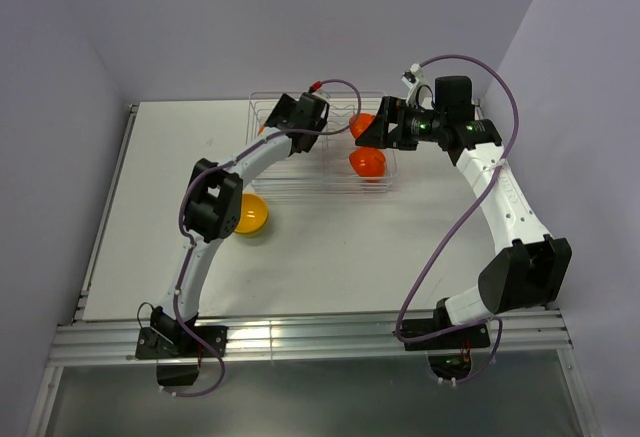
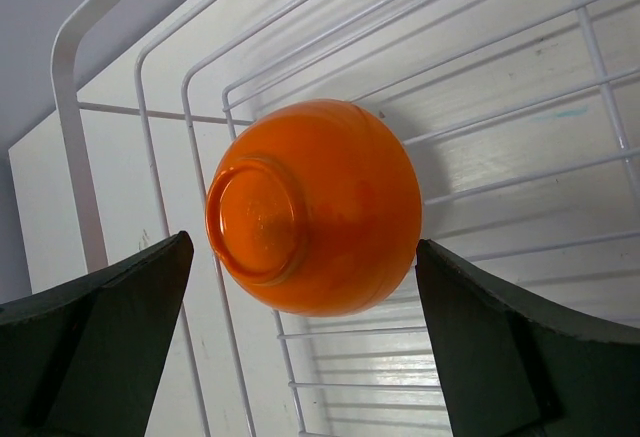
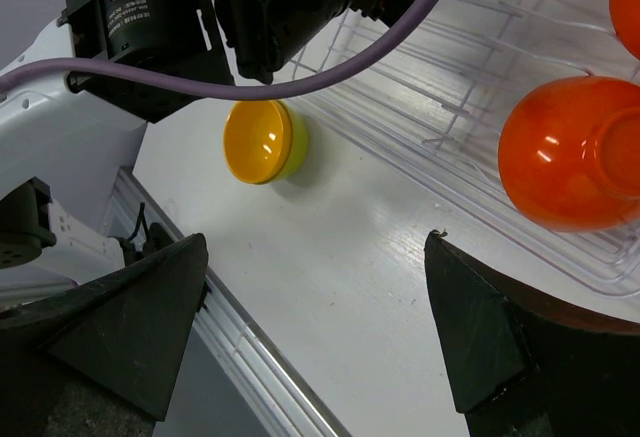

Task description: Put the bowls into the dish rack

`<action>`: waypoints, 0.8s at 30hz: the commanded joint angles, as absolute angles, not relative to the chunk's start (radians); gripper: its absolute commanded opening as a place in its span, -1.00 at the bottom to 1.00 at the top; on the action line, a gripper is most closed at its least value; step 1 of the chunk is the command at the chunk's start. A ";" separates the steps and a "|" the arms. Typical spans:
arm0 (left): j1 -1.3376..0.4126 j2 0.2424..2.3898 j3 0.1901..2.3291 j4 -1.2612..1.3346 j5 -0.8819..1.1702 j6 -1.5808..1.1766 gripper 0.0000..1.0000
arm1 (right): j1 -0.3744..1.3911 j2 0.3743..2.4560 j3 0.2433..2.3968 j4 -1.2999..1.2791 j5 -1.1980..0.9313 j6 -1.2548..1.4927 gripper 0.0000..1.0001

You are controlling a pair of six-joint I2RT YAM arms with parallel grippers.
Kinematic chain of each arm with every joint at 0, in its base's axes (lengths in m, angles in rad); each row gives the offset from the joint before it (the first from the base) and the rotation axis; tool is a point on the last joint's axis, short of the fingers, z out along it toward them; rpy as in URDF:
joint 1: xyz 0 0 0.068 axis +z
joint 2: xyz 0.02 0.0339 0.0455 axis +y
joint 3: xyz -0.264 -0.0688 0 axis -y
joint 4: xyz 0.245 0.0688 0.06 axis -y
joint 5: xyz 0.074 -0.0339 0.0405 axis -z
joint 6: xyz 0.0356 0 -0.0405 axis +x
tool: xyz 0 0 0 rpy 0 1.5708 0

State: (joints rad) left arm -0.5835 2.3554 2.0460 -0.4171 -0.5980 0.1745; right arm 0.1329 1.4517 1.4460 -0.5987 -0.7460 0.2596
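Observation:
An orange bowl (image 2: 315, 207) lies on its side in the clear dish rack (image 2: 70, 107), its base turned toward the left wrist camera. My left gripper (image 2: 303, 252) is open, one finger on each side of this bowl and neither pressing it. In the top view the left gripper (image 1: 300, 115) hangs over the dish rack's (image 1: 320, 172) left part. Two red-orange bowls (image 1: 367, 162) (image 1: 358, 125) sit at the rack's right end. My right gripper (image 3: 315, 242) is open and holds nothing, above the rack's right end. A yellow bowl (image 3: 262, 142) lies on the table.
The yellow bowl (image 1: 250, 215) rests just in front of the rack's left corner, next to the left arm's elbow (image 1: 212, 200). The left arm crosses the top of the right wrist view. Walls close in behind the rack and on both sides of the table.

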 commanded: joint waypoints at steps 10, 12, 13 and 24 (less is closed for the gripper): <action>-0.532 2.387 2.120 -0.433 -0.611 0.167 0.99 | 0.124 1.434 1.443 -0.574 -0.747 0.244 0.92; -0.523 2.399 2.128 -0.422 -0.620 0.178 0.99 | 0.126 1.434 1.447 -0.575 -0.744 0.244 0.92; -0.517 2.404 2.137 -0.419 -0.623 0.186 0.99 | 0.126 1.433 1.447 -0.577 -0.744 0.244 0.92; -0.505 2.257 2.073 -0.301 -0.471 0.146 0.99 | 0.124 1.416 1.445 -0.583 -0.738 0.222 0.92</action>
State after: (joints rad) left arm -0.5114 2.3951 2.0895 -0.3855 -0.5396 0.1696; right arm 0.1326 1.4517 1.4460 -0.5991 -0.7448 0.2428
